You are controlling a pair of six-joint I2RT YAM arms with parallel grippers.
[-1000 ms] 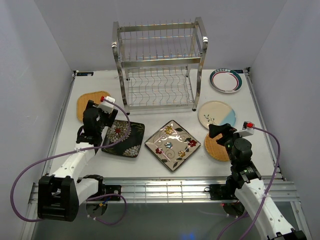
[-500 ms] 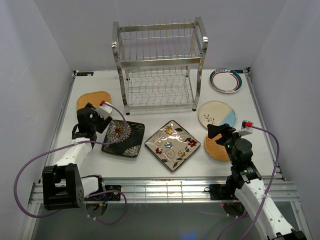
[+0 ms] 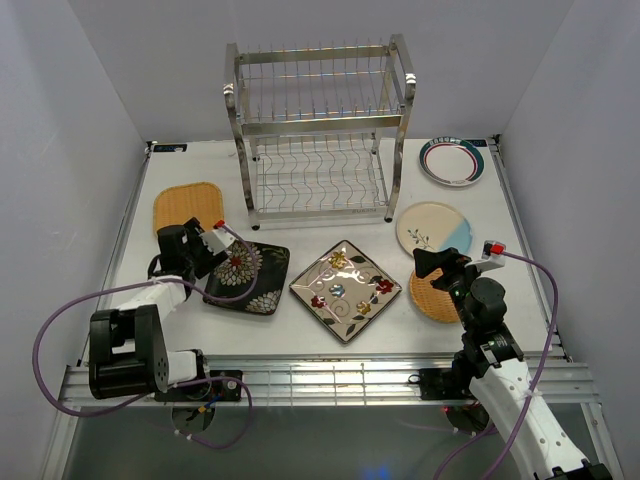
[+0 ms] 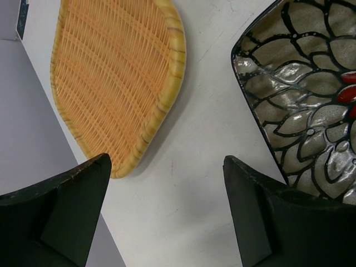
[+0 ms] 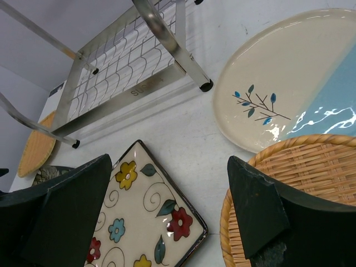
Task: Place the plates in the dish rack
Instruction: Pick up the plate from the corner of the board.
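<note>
Left fingers apart — dish rack upright, crosswise

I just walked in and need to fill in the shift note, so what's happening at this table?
Loading has not begun: the dish rack holds nothing yet. The left claw hangs open, holding nothing, over the bare table between a woven plate and a black flowered plate. The right claw is open too, at the edge of the other woven plate, beside the round cream-blue plate. Every plate in view lies flat on the table.
</note>
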